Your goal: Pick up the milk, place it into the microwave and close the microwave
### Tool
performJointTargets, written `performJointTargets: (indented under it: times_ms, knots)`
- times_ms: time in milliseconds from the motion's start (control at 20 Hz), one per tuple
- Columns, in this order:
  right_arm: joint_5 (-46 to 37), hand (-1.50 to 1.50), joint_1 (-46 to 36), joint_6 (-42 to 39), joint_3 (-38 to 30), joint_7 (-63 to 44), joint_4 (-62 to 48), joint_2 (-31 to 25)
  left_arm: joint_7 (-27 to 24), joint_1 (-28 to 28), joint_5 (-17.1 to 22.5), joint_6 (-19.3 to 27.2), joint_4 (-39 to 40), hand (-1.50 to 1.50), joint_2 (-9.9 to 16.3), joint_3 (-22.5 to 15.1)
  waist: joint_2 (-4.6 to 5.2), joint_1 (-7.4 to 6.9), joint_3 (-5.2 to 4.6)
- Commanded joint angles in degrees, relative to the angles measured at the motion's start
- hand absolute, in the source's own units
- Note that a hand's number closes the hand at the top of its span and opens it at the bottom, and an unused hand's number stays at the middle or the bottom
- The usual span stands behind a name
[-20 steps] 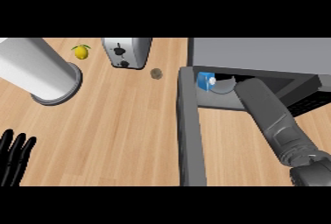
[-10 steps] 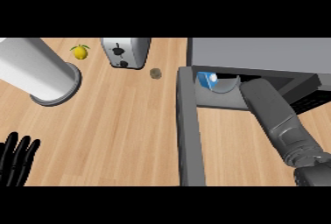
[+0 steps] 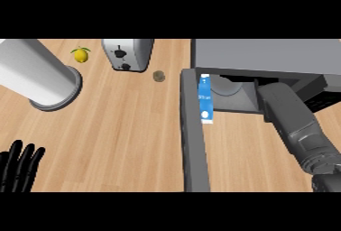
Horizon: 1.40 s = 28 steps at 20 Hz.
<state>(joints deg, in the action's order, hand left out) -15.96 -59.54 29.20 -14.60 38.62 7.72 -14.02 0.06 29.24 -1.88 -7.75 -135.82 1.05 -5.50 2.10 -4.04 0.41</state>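
1. At the far lower left I see my left hand [image 3: 20, 164] resting near the counter's [image 3: 120, 135] edge, fingers straight and upward, holding nothing.
2. Above it stands a large grey cylinder [image 3: 36, 74] on a round base, well apart from the hand.
3. Further along the back edge sit a lemon [image 3: 80, 55] and a toaster [image 3: 126, 54], with a small brown round object [image 3: 159, 76] just beside the toaster's right corner; I cannot tell what it is.
4. Next comes the open microwave door [image 3: 193, 135], seen edge-on as a long grey bar running down from the microwave [image 3: 266, 54].
5. The milk [image 3: 205, 97], a blue and white carton, looks narrow and lies on its side just inside the opening, right beside the door's hinge side. I cannot say whether it lies fully on the microwave floor.
6. My right forearm [image 3: 293, 122] reaches into the cavity; the right hand itself is hidden inside, so I cannot tell how its fingers stand but it is not holding the carton.
7. My judgement: the pick-up is done and the placing is nearly done. Left to do: draw the arm clear and swing the door shut, which is not yet begun.
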Motion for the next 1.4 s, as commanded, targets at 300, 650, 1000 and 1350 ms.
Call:
performJointTargets:
  times_ms: [300, 650, 1000, 1350]
  knots:
    - [4.6, -1.50, 5.7, -10.3, -3.7, 6.0, 2.3, 0.2, 1.4, 1.7, -1.3, 0.8, -2.4, -1.50, -0.6, -3.2, -1.48, 2.11, -0.31]
    - [6.0, -1.50, 8.9, -20.9, -3.4, 5.6, 4.2, 0.7, -2.2, 2.3, -3.3, 2.1, 1.0, -1.50, -1.0, -5.2, -2.04, 3.38, -0.38]
    - [6.6, -1.50, 16.5, -21.1, -3.3, 6.8, 4.8, 2.8, -0.8, 1.2, -1.0, 2.7, 0.4, -1.50, -0.6, -3.2, -2.17, 4.29, -0.40]
    - [8.9, -1.50, 21.0, -26.3, -3.7, 7.9, 8.0, 4.7, -1.9, 3.3, -3.4, 3.2, 1.0, -1.50, -0.9, -7.2, -2.17, 3.92, -0.38]
